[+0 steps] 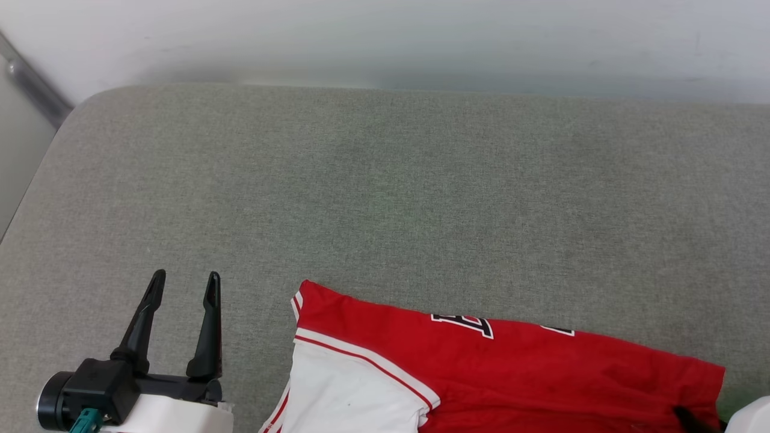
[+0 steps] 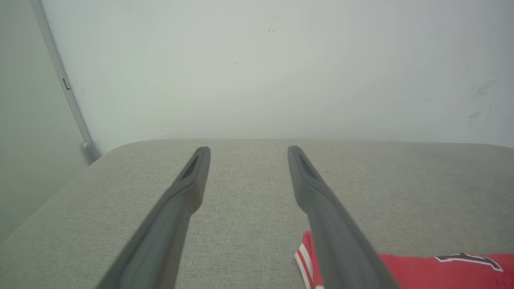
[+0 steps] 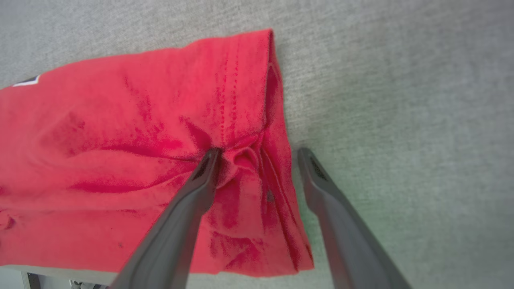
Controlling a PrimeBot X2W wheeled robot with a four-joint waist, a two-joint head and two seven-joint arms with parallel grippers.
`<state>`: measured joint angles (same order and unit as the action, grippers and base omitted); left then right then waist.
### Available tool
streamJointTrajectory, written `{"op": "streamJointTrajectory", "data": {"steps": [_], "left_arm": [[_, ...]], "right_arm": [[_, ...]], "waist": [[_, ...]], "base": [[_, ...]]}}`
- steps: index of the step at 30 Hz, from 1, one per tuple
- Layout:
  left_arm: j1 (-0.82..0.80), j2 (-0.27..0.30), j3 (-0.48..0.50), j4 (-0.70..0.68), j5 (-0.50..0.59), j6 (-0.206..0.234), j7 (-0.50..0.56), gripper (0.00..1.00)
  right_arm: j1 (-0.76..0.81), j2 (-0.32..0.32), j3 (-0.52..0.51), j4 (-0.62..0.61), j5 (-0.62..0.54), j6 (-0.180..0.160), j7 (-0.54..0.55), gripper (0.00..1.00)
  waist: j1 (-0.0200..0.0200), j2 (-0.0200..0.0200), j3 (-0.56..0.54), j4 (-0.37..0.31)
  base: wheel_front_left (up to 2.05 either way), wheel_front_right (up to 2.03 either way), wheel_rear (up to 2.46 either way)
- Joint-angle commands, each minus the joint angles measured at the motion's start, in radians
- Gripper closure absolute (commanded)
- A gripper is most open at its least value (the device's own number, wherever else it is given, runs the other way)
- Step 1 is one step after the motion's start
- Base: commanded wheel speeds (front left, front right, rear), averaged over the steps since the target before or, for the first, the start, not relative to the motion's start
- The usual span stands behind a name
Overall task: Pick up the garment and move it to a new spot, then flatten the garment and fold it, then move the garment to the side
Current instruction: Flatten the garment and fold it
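Observation:
The garment [image 1: 511, 367] is a red jersey with a white sleeve and black white-outlined letters, lying bunched at the near edge of the grey padded surface [image 1: 385, 198]. My left gripper [image 1: 185, 279] stands open to the left of it, touching nothing; in the left wrist view the left gripper [image 2: 247, 150] points at the wall, with the garment [image 2: 441, 269] at lower right. In the right wrist view my right gripper [image 3: 259, 154] is open and straddles the right hem of the garment [image 3: 120, 140]. One finger presses into a wrinkle of cloth and the other rests on the grey surface.
A pale wall [image 1: 385, 42] rises right behind the surface's far edge. A grey metal rail [image 1: 33, 87] runs down the wall at the far left corner. The surface's left edge drops away at left. Bare grey fabric stretches beyond the garment.

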<state>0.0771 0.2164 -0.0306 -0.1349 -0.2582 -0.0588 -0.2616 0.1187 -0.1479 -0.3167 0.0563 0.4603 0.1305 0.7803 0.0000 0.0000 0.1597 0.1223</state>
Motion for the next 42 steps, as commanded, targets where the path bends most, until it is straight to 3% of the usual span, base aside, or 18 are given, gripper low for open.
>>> {"op": "streamJointTrajectory", "data": {"steps": [1,13,14,15,16,28,36,42], "left_arm": [[-0.013,-0.006,0.007,0.003,0.009,-0.008,-0.004,0.0],[-0.02,-0.055,0.054,0.024,0.059,-0.06,-0.004,0.0],[-0.019,-0.056,0.056,0.025,0.062,-0.063,-0.004,0.0],[-0.019,-0.057,0.058,0.025,0.063,-0.063,-0.004,0.0],[-0.018,-0.059,0.059,0.026,0.064,-0.064,-0.004,0.0],[-0.004,-0.067,0.063,0.03,0.074,-0.071,-0.004,0.0],[-0.003,-0.064,0.055,0.034,0.073,-0.071,-0.004,0.0],[0.022,-0.064,0.054,0.045,0.063,-0.072,-0.004,0.0]], "right_arm": [[-0.008,0.022,0.027,0.024,0.013,0.0,0.01,0.0],[-0.018,0.059,0.154,0.128,0.038,0.006,-0.026,0.0],[-0.02,0.058,0.159,0.132,0.037,0.006,-0.031,0.52],[-0.024,0.056,0.163,0.136,0.037,0.006,-0.04,0.71],[-0.028,0.052,0.163,0.138,0.036,0.006,-0.05,1.0],[-0.073,-0.026,0.056,0.13,-0.047,-0.001,-0.143,1.0],[-0.124,-0.055,-0.082,0.138,-0.097,-0.001,-0.155,1.0],[-0.094,-0.074,-0.075,0.094,-0.079,0.0,-0.125,1.0]], "waist": [[0.0,0.0,0.002,0.003],[0.0,0.0,-0.003,-0.003],[0.0,0.0,-0.004,-0.004],[0.0,0.0,-0.005,-0.006],[0.0,0.0,-0.007,-0.008],[0.0,0.0,-0.019,-0.028],[0.0,0.0,-0.028,-0.034],[0.0,0.0,-0.07,-0.04]], "base": [[0.0,0.0,0.0],[0.0,0.0,0.0],[0.0,0.0,0.0],[0.0,0.0,0.0],[0.0,0.0,0.0],[0.0,0.0,0.0],[0.0,0.0,0.0],[0.0,0.0,0.0]]}}
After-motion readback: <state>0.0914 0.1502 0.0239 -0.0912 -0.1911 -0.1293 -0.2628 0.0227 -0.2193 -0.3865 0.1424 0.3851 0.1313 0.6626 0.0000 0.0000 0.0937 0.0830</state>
